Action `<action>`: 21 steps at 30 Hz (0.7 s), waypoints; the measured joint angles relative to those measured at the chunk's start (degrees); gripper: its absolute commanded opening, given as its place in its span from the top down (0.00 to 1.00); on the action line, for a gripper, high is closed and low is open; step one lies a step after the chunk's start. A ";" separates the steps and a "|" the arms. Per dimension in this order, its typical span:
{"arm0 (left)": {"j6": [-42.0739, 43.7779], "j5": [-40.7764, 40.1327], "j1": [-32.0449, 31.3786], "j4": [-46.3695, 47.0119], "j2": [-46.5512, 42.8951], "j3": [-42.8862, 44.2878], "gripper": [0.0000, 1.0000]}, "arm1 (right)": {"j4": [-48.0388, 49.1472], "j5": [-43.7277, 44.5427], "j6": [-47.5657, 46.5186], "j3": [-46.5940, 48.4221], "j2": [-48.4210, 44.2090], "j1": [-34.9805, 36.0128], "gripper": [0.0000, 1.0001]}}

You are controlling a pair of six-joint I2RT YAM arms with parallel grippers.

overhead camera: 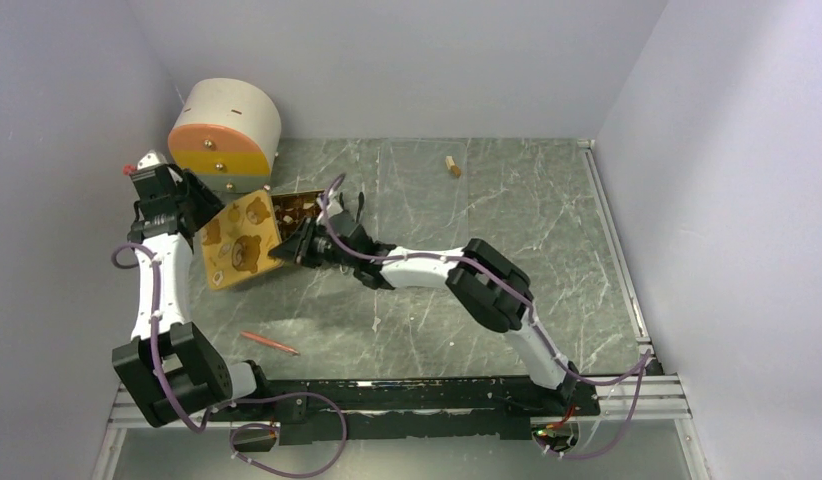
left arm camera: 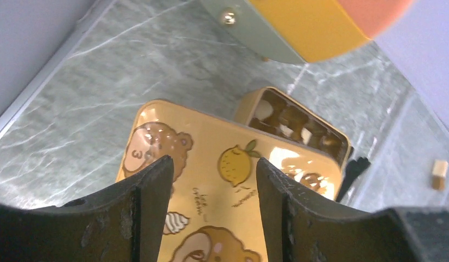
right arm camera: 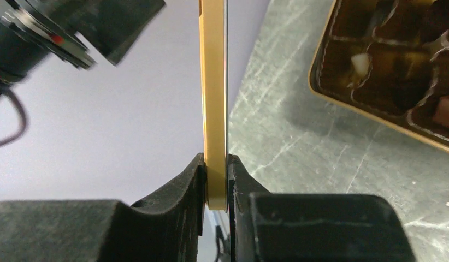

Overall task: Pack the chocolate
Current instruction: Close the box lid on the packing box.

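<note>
Pinches the yellow lid (right arm camera: pixel 214 98) by its edge in the right gripper (right arm camera: pixel 216 164), tilted off the table (overhead camera: pixel 587 230). Spreads the left gripper (left arm camera: pixel 214 169) wide and empty over the lid's face. Shows the chocolate (left arm camera: pixel 288 117) in the open box (left arm camera: pixel 245 108) just behind.

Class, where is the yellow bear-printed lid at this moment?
In the top view the lid is left of centre toward the rear, pinched by its edge in the right gripper, between the open left gripper and the chocolate box.

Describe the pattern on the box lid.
Lid: bears and a lemon on golden yellow; left wrist view.
</note>
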 measured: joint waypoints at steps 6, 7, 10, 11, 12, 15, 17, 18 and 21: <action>2.51 4.46 -2.16 0.44 0.00 0.68 0.37 | 4.79 -1.75 3.80 -6.80 -6.01 -5.35 0.88; 2.60 5.03 -2.29 0.48 0.00 0.57 0.37 | 5.33 -1.79 4.46 -7.74 -6.38 -6.08 0.88; 2.91 6.54 -2.91 0.83 0.00 0.04 0.40 | 7.17 -1.84 6.40 -10.73 -6.78 -8.72 0.87; 2.99 6.95 -3.19 1.36 0.00 -0.33 0.41 | 6.95 -1.90 6.91 -11.15 -6.71 -9.51 0.87; 3.02 7.30 -3.39 1.73 0.00 -0.68 0.43 | 6.73 -2.01 7.34 -11.28 -6.45 -10.36 0.87; 3.15 8.74 -3.82 3.41 0.35 -2.54 0.48 | 6.82 -2.64 8.61 -11.28 -6.23 -12.00 0.87; 3.15 9.53 -3.96 4.44 1.25 -3.65 0.50 | 7.06 -2.93 9.29 -11.28 -6.21 -12.57 0.87; 3.43 9.99 -4.02 5.01 2.23 -4.15 0.52 | 7.17 -3.04 9.53 -11.28 -6.21 -12.72 0.87; 3.78 10.75 -4.31 5.79 5.42 -4.74 0.53 | 7.61 -3.50 10.27 -11.23 -5.73 -13.00 0.87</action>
